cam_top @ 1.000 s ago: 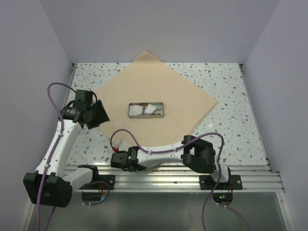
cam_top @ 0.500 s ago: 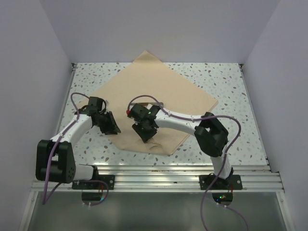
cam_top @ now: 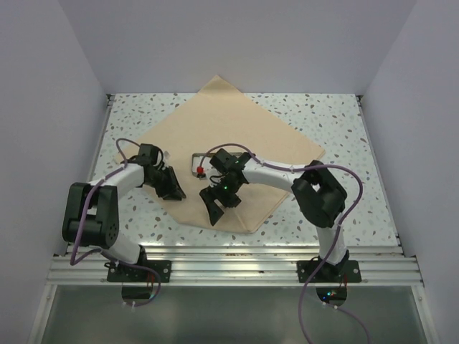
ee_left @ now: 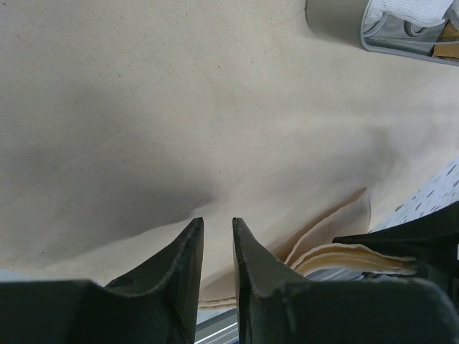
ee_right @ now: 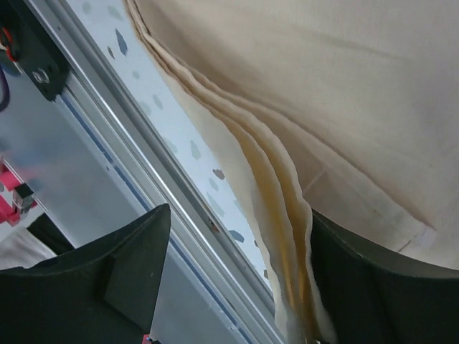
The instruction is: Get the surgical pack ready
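Both arms bend low over the worktop (cam_top: 344, 129). The left gripper (ee_left: 216, 222) holds its jaws nearly closed over the one tan sheet (cam_top: 244, 132). The right gripper (ee_right: 237, 215) has its jaws wide apart around the sheet's folded near corner. One tray (ee_left: 333, 18) sits on the sheet.

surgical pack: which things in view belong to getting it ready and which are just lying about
Belong to the job: fabric sheet, white gauze, steel instruments, grey metal tray.
Just there: speckled table, aluminium rail.
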Robot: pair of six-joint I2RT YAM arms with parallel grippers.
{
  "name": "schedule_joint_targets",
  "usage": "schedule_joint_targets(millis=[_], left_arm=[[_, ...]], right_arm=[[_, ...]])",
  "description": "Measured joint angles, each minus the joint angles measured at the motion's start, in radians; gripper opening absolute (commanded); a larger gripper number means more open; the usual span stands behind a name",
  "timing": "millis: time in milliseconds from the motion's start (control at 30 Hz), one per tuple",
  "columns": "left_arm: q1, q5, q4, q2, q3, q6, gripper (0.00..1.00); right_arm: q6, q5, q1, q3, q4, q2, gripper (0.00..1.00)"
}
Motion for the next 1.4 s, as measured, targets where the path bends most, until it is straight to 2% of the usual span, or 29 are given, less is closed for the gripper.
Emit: schedule_joint_targets(millis=[200,467,867,967,1067,1100,1267,1300,1400], left_arm=[[0.000,0.011,0.011,0.013,0.001,0.005,0.25],[0.000,0.011,0.011,0.007,0.001,0.005,0.25],[0.000,-0.014,-0.026,-0.021,0.072,0.009,0.25],[0.000,-0.026,-0.035,-0.023,0.101,0.009,0.26],[0.000,-0.044,-0.037,-0.021,0.130,0.006,0.23],[0.000,-0.047,-0.037,-0.017,0.140,0.003,0.22],[0.000,-0.063,0.003,0.064,0.207,-0.019,0.13],[0.000,-0.064,0.013,0.088,0.217,-0.023,0.12],[-0.001,-0.065,0.031,0.158,0.246,-0.031,0.10]], right_arm=[[-0.013,-0.002,-0.026,-0.095,0.002,-0.060,0.69],[-0.019,-0.005,-0.113,-0.115,0.011,-0.146,0.52],[-0.020,-0.031,-0.100,-0.107,0.011,-0.106,0.52],[-0.016,-0.026,-0.100,-0.107,0.011,-0.096,0.43],[-0.008,-0.017,-0.100,-0.108,0.012,-0.093,0.24],[-0.003,-0.011,-0.100,-0.108,0.013,-0.093,0.14],[0.015,0.008,-0.100,-0.107,0.012,-0.093,0.06],[0.017,0.011,-0.100,-0.107,0.012,-0.093,0.01],[0.021,0.016,-0.100,-0.097,0.010,-0.093,0.00]])
